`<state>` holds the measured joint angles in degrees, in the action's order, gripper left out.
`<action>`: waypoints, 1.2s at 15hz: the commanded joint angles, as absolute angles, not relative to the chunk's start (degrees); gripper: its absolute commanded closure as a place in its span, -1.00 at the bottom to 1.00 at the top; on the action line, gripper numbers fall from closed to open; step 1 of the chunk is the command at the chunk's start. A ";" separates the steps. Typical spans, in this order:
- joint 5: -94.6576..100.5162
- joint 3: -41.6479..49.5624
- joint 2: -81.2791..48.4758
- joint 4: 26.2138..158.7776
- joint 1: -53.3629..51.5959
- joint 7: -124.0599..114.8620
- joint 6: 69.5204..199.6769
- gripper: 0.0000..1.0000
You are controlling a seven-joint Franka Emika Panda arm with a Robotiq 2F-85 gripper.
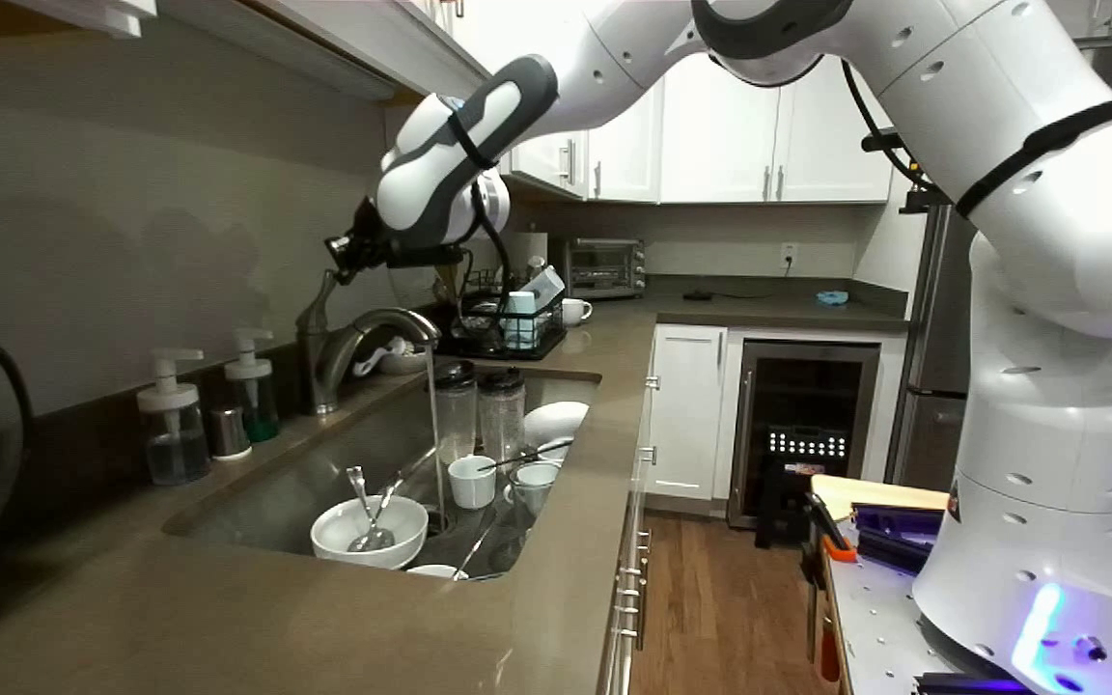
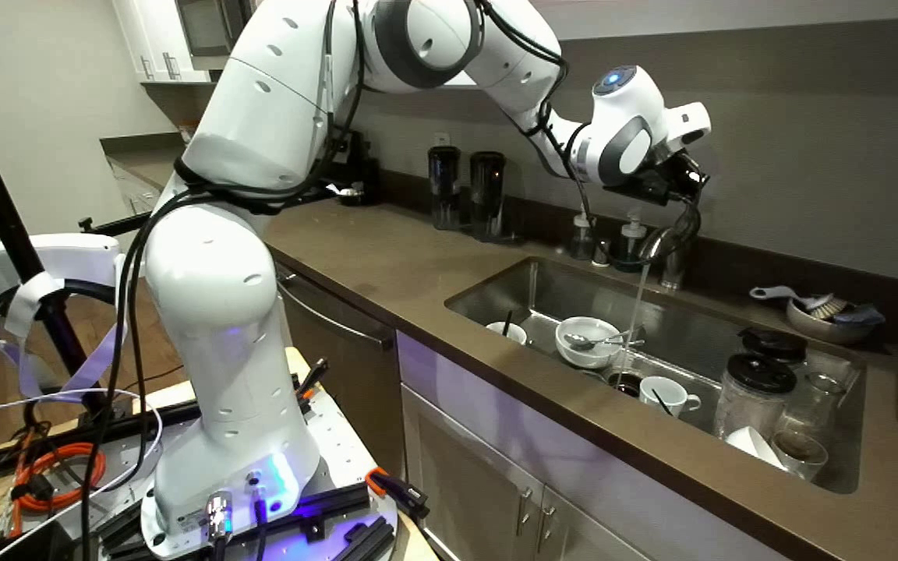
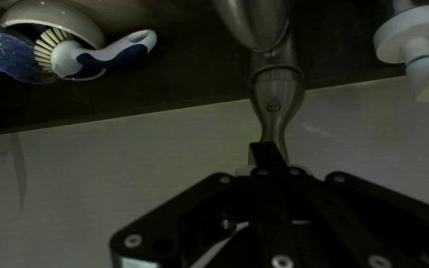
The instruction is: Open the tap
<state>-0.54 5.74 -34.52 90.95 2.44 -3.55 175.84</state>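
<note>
Water [image 1: 433, 415] runs from the tap [image 1: 334, 365], end effector [image 3: 267, 150] pressed together at the lever [image 3: 276, 111].

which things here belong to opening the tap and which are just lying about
Part of the job: tap, lever handle, gripper, water stream.
Just lying about: pump bottles, dish brush, sink bowl, cutlery, white mug, black-lidded jars.

We count one metal gooseneck tap [image 1: 329, 372], one stainless steel sink [image 2: 589, 292], two soap pump bottles [image 1: 175, 434] [image 1: 252, 391], one small metal cylinder [image 1: 228, 431], two black-lidded clear jars [image 1: 457, 415] [image 1: 502, 415], two tall dark bottles [image 2: 444, 189] [image 2: 487, 195], one dish brush [image 3: 97, 57], one blue scrubber [image 3: 8, 56], one black wire dish rack [image 1: 550, 335], one toaster oven [image 1: 604, 267], one glass-fronted undercounter cooler [image 1: 804, 425] and one Panda arm [image 2: 219, 335]; the overlapping white crockery [image 1: 472, 483] we cannot total
</note>
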 commanded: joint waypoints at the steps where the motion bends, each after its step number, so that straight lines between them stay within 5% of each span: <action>1: -1.92 3.59 -34.59 90.64 4.16 -3.31 177.47 0.93; 18: -2.74 -4.22 -36.76 89.51 9.83 -3.17 182.22 0.94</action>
